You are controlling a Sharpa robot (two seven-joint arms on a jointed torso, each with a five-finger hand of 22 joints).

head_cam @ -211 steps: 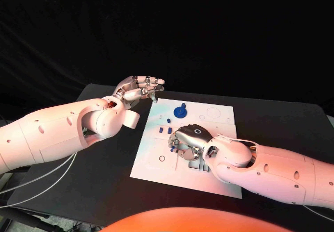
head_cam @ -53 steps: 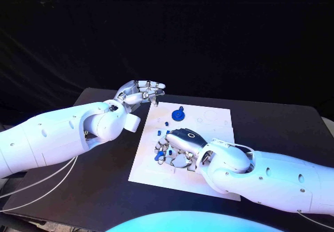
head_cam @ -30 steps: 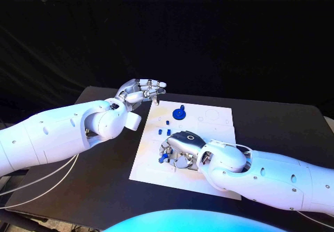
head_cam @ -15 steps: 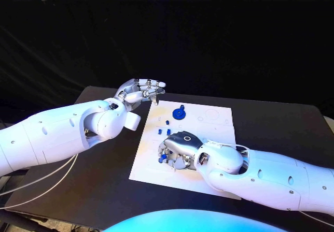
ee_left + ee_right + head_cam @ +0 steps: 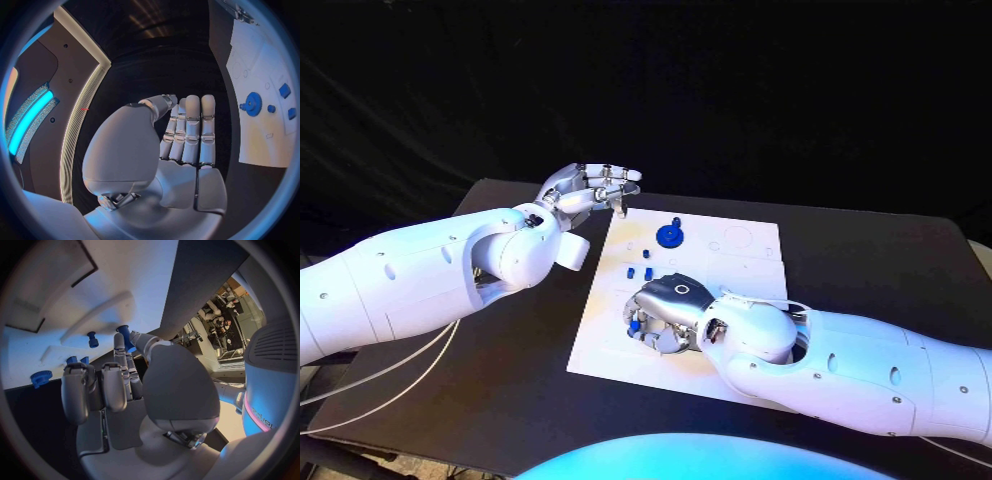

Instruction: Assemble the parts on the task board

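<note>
Head view shows my right hand (image 5: 664, 310) low over the near-left part of the white board (image 5: 747, 262), fingers curled down round a small blue peg (image 5: 635, 324) at my fingertips. From the right wrist view, that peg (image 5: 123, 333) sits pinched between my thumb and a fingertip, its end close to the board; whether it already stands in a hole I cannot tell. Another peg (image 5: 92, 339) stands just beyond my fingers, and a blue gear (image 5: 40, 377) lies further off, past my knuckles.

My left hand (image 5: 589, 186) hangs off the board's far-left corner, holding nothing, fingers straight and together; ahead of its fingertips lies the gear (image 5: 252, 103) with more small blue pieces (image 5: 284, 90) beside it.

I judge the peg light, stiff and smooth, likely to slip or tip if squeezed off-centre. I would hold it by its upper shank, leaving the lower end free, and keep it upright while pressing gently, since the board itself could slide.
</note>
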